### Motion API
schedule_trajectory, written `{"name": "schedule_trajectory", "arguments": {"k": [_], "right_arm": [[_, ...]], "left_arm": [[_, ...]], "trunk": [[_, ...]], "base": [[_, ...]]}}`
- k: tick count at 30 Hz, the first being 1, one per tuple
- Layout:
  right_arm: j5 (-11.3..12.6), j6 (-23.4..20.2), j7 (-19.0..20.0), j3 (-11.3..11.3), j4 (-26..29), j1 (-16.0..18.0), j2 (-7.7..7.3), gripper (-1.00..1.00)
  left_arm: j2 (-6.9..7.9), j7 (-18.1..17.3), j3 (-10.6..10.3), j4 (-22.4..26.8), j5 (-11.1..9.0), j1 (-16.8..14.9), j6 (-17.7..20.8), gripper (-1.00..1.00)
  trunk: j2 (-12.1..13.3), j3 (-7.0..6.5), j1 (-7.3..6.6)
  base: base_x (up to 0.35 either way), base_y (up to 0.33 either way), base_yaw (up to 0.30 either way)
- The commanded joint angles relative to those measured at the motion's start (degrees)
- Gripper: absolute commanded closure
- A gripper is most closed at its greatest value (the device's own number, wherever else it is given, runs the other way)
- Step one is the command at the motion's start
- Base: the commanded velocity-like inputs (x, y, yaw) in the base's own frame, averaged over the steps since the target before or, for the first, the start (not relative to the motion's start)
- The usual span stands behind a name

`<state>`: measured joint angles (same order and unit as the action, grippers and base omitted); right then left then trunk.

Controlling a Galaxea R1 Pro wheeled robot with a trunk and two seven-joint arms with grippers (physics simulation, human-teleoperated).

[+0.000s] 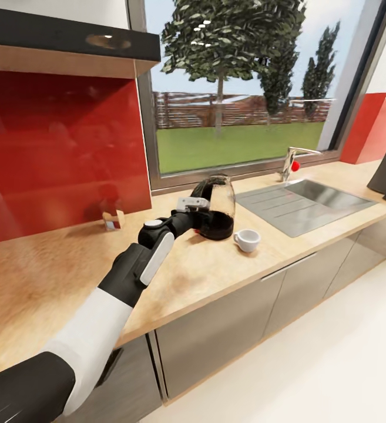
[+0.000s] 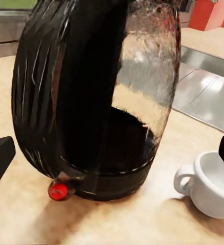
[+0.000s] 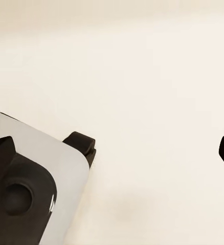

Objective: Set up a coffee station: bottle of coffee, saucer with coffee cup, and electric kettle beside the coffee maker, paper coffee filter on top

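No text, label, brand, number or sign can be read anywhere.

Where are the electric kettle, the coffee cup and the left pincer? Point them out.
electric kettle (image 1: 219, 205), head view, glassy rounded body.
coffee cup (image 1: 247, 239), head view, white bowl beside the kettle.
left pincer (image 1: 200, 207), head view, at the kettle's handle side, fingers apart.

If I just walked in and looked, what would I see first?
First, the dark, rounded glassy electric kettle standing on the pale beige wood-look countertop, with the robot's left tool open right at its handle side. A small white coffee cup with a handle sits just beside the kettle, toward the steel sink. Behind them glows a glossy red wall panel.
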<state>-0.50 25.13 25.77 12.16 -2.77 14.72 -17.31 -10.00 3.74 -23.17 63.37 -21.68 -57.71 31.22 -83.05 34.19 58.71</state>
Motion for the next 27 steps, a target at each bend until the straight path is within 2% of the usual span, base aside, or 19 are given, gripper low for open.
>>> {"name": "schedule_trajectory", "arguments": {"k": [1,27], "right_arm": [[0.0,0.4,0.0,0.2,-0.2,0.0,0.03,-1.00],[-0.1,0.4,-0.1,0.1,-0.2,0.0,0.09,-1.00]], "left_arm": [[0.00,0.4,0.0,0.1,-0.6,0.0,0.2,-1.00],[0.00,0.3,0.0,-1.3,-0.6,0.0,0.2,-1.00]], "trunk": [[0.0,0.06,0.02],[0.0,0.06,0.02]], "base": [[0.138,0.118,0.000],[0.053,0.070,0.000]]}}
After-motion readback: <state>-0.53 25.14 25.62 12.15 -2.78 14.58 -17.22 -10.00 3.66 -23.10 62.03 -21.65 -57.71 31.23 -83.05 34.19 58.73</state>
